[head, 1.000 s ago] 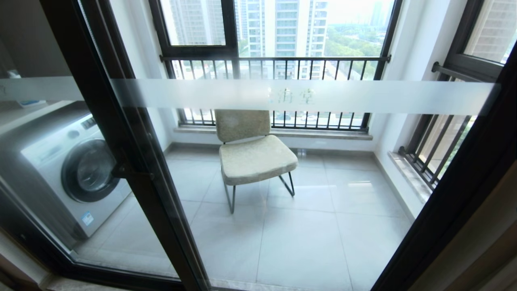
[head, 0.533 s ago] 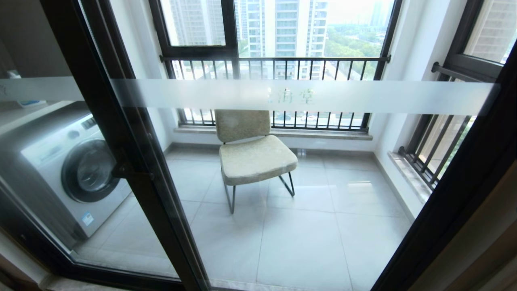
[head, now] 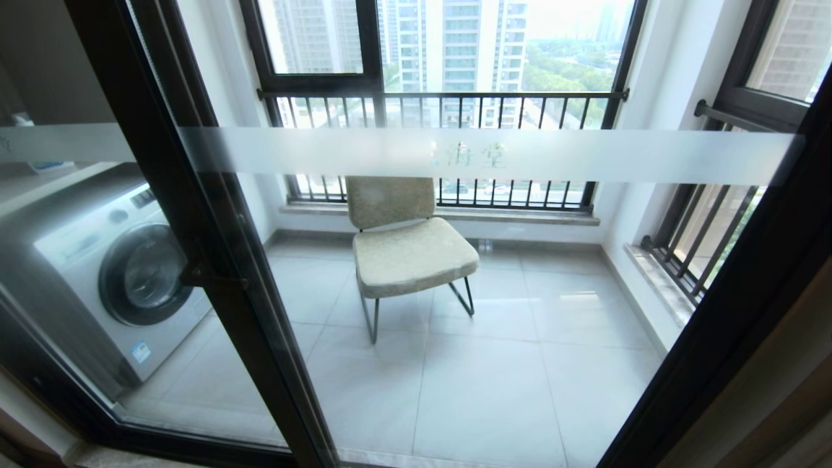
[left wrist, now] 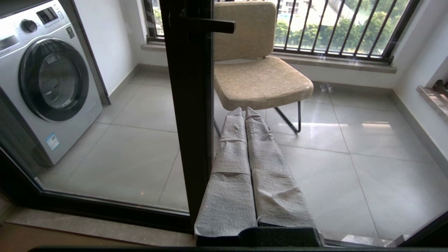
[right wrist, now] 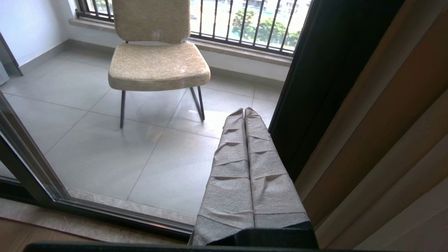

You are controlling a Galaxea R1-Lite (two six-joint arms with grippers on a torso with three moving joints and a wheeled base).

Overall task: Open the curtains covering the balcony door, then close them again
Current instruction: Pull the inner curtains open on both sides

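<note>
**Curtains drawn aside, closing pull still to do**

Balcony door [head: 416, 273] stands uncovered; curtains [right wrist: 385, 140] bunched at its right edge. Right gripper [right wrist: 244, 113] and left gripper [left wrist: 245, 112] clenched, empty. Best: open right jaws, pinch curtain's leading edge, drag steadily across.

balcony door [head: 455, 292] glass blocks ahead, curtains [right wrist: 378, 140] crowd right

Nothing has visibly changed since the earlier head views: the balcony door [head: 214, 279] glass shows the same scene.
</note>
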